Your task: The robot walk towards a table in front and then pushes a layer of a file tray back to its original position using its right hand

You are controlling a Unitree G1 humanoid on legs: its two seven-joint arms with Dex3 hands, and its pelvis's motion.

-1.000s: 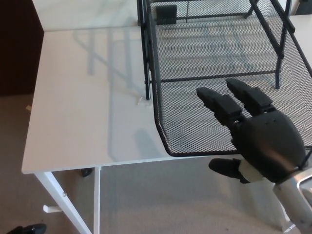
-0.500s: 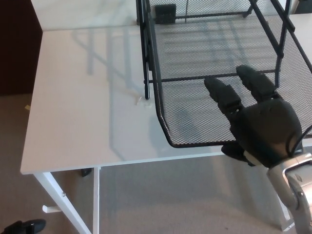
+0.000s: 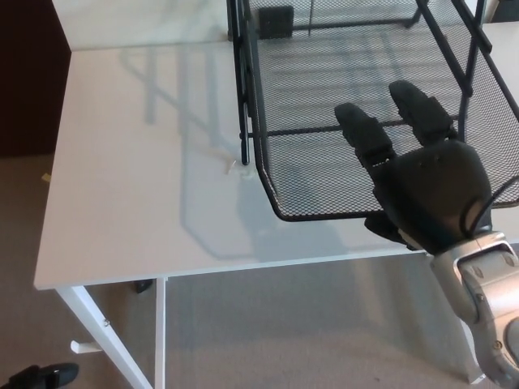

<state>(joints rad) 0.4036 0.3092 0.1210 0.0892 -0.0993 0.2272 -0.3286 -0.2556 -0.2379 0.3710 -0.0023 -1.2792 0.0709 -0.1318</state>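
A black wire-mesh file tray (image 3: 276, 121) stands at the back right of the white table (image 3: 146, 162). Its lower layer (image 3: 316, 182) is slid out toward me, and its front rim lies just short of the table's near edge. My right hand (image 3: 413, 182) is open. The palm presses against the front rim of that layer, two fingers reach over the mesh and the thumb sits below the rim. My left hand shows at the bottom left.
The tray's upright black frame (image 3: 243, 97) rises at the layer's left side. A small black block (image 3: 277, 23) sits at the tray's back. Carpet lies below the table's near edge, with my left hand (image 3: 45, 377) at the bottom left.
My right hand has moved forward against the layer's front rim. The layer has slid back over the table; its front rim no longer overhangs the near edge.
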